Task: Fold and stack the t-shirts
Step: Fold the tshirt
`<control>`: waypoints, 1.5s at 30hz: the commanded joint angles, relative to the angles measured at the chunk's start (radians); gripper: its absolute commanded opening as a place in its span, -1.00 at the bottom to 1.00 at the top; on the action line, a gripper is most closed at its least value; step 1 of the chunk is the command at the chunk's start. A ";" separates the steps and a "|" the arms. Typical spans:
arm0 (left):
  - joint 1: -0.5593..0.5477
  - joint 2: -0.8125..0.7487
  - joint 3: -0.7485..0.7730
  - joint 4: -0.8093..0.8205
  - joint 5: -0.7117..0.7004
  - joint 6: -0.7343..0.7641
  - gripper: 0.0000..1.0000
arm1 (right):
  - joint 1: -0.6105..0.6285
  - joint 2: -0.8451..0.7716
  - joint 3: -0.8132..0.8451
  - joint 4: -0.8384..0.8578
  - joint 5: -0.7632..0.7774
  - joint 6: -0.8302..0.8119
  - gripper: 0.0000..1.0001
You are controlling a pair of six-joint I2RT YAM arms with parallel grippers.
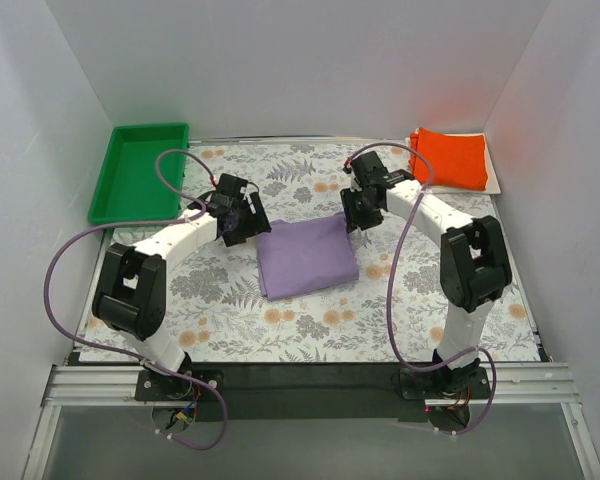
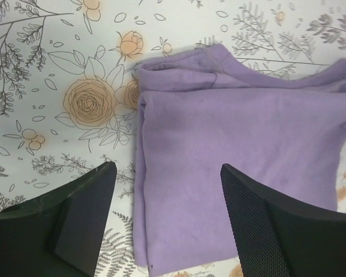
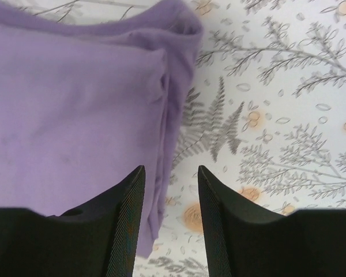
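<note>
A lavender t-shirt [image 1: 307, 256], folded to a rough rectangle, lies in the middle of the floral table. My left gripper [image 1: 242, 224] hovers open at its far left corner; in the left wrist view [image 2: 167, 173] the shirt [image 2: 236, 138] lies between and below the fingers. My right gripper [image 1: 355, 217] hovers open at the shirt's far right corner; in the right wrist view [image 3: 171, 173] the shirt's folded edge [image 3: 75, 115] lies under the left finger. An orange folded t-shirt [image 1: 450, 157] rests at the far right on a whitish folded one [image 1: 493, 168].
A green plastic tray [image 1: 140, 170] stands at the far left corner of the table. White walls close in the table on three sides. The floral cloth [image 1: 310, 330] covers the table.
</note>
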 commanded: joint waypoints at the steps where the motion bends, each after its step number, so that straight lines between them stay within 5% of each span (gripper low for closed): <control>1: 0.002 -0.123 -0.012 0.010 -0.004 0.066 0.36 | 0.003 -0.144 -0.069 0.113 -0.140 -0.012 -0.17; 8: 0.002 -0.190 -0.135 0.105 -0.034 0.155 0.43 | -0.018 -0.158 -0.162 0.239 -0.215 -0.110 0.04; 17: 0.038 -0.067 -0.133 0.287 0.008 0.293 0.43 | -0.138 -0.020 -0.093 0.329 -0.465 -0.260 0.06; 33: 0.083 0.106 -0.067 0.352 0.232 0.406 0.10 | -0.190 0.190 0.070 0.341 -0.683 -0.317 0.02; 40: 0.083 0.125 -0.046 0.349 0.265 0.418 -0.10 | -0.189 0.221 0.091 0.340 -0.728 -0.314 -0.10; 45: 0.083 0.125 -0.040 0.346 0.283 0.425 -0.42 | -0.190 0.224 0.094 0.335 -0.748 -0.317 -0.55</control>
